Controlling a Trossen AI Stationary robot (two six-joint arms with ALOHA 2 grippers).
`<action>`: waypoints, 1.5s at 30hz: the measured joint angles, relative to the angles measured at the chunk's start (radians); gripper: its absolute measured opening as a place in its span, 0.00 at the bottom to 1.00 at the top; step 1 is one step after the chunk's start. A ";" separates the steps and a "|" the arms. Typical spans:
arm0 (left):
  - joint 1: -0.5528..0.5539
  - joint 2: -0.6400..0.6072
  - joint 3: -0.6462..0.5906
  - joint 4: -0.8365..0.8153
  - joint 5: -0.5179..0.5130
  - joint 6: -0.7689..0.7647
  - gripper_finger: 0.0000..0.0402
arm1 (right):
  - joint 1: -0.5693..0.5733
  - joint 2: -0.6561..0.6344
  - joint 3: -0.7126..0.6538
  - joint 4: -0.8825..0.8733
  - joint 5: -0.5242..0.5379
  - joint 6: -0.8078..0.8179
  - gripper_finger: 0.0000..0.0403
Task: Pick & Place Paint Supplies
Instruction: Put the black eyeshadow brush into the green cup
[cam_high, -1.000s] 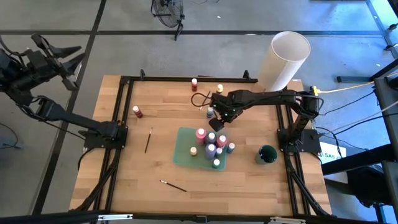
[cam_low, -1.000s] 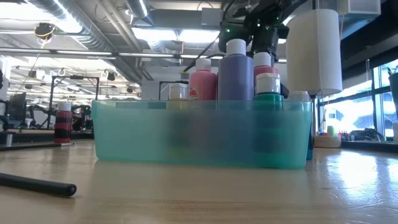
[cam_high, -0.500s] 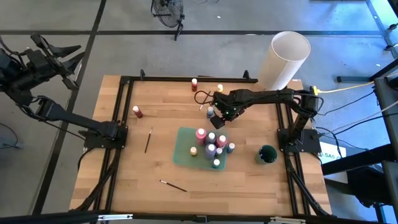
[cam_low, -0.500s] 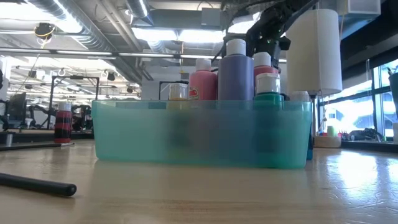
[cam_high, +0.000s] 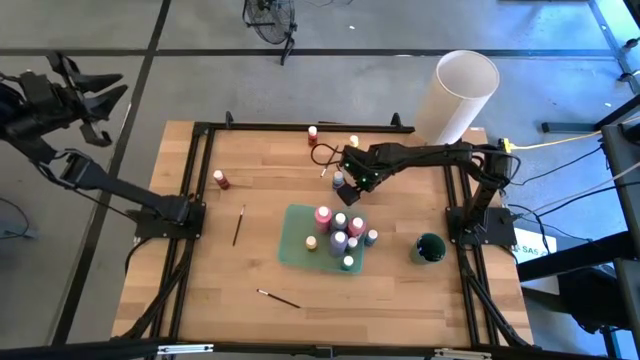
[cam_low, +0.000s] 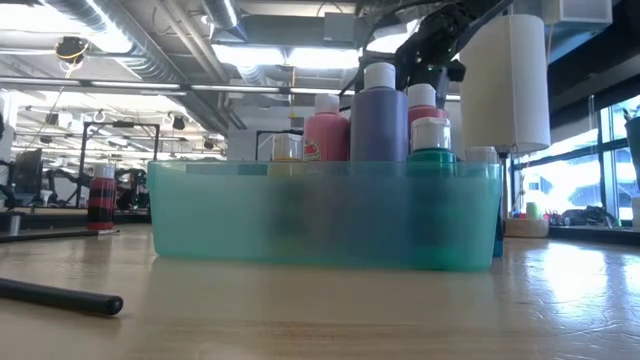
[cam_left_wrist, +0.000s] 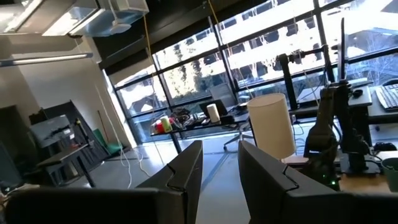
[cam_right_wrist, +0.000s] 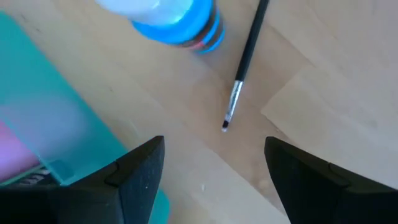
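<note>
A teal tray (cam_high: 296, 240) holds several small paint bottles, among them a pink one (cam_low: 325, 135) and a purple one (cam_low: 378, 120). A blue bottle (cam_right_wrist: 177, 22) stands upright on the table just past the tray's far edge, with a thin dark brush (cam_right_wrist: 247, 59) lying beside it. My right gripper (cam_right_wrist: 214, 168) hangs open over the bare wood between tray corner, bottle and brush tip, pointing steeply down and touching nothing. Two red bottles (cam_high: 220, 179) (cam_high: 312, 133), a yellow bottle (cam_high: 353, 141) and two more brushes (cam_high: 239, 225) (cam_high: 278, 298) lie about the table. My left gripper (cam_left_wrist: 221, 165) is raised beyond the table's left edge, open and empty.
A tall white cylinder (cam_high: 460, 95) stands at the far right corner. A dark green cup (cam_high: 430, 248) sits near the right arm's base. The black frame rail (cam_high: 300, 127) runs along the table's far edge. Bare wood lies at the near left.
My right gripper has drifted slightly toward the table's far edge and a little down, staying near the blue bottle and brush. It stays open. My left arm has swung and rolled slightly off the table's left.
</note>
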 joint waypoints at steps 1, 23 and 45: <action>-0.010 0.000 -0.001 0.000 -0.014 0.000 0.24 | -0.001 0.005 0.000 0.000 0.000 0.000 0.69; -0.126 -0.016 0.001 0.000 -0.114 0.034 0.24 | 0.006 0.105 0.000 -0.002 -0.057 0.045 0.69; -0.126 -0.039 0.001 0.047 -0.115 0.053 0.24 | -0.018 0.177 0.082 -0.050 -0.049 -0.008 0.63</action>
